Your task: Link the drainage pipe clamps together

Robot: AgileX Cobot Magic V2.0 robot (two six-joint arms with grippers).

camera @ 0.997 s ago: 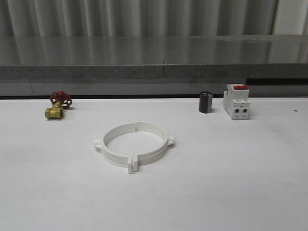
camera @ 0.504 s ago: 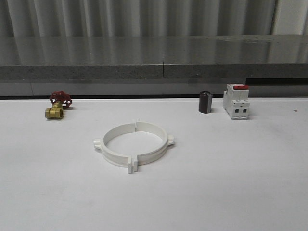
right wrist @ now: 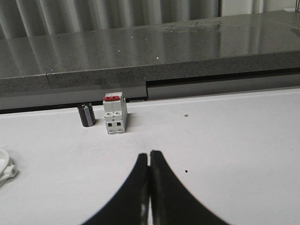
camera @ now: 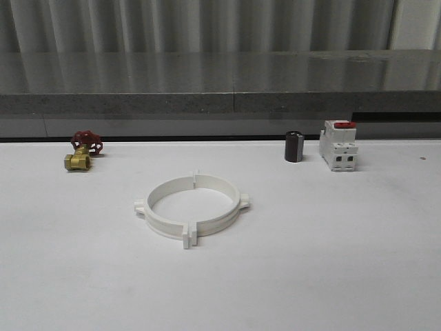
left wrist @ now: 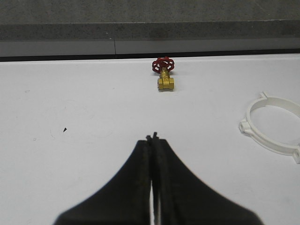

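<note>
The drainage pipe clamps (camera: pixel 193 207), two white half-rings, lie on the white table near its middle, meeting as one wide ring with tabs at the seams and sides. Part of that ring (left wrist: pixel 274 129) also appears in the left wrist view, and a small edge of it (right wrist: pixel 4 169) in the right wrist view. My left gripper (left wrist: pixel 152 137) is shut with nothing between its black fingers, well short of the ring. My right gripper (right wrist: pixel 149 153) is shut and empty too, over bare table away from the ring.
A brass valve with a red handwheel (camera: pixel 83 152) lies at the back left. A small dark cylinder (camera: pixel 294 146) and a white breaker with a red top (camera: pixel 339 145) stand at the back right. A grey stone ledge (camera: pixel 220 96) runs behind the table.
</note>
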